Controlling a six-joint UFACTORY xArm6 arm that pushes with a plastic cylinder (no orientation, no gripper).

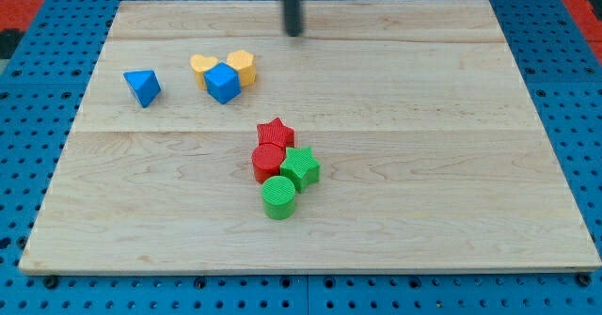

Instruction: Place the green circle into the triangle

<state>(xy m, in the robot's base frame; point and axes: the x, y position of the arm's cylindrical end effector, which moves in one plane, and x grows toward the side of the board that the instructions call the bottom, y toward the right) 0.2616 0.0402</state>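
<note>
My tip (pixel 295 33) hovers far from the green circle (pixel 278 197), which touches the green star (pixel 301 167) on the desk (pixel 451 165); no hand shows.

A robotics lab bench. A pale wooden table (pixel 470 165) sits on a blue metal pegboard base (pixel 38 89) dotted with regular mounting holes. Small coloured plastic blocks lie on the wood, and a dark rod hangs above.

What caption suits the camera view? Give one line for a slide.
My tip hovers near the view's top, far from the green circle and the blue triangle.
</note>
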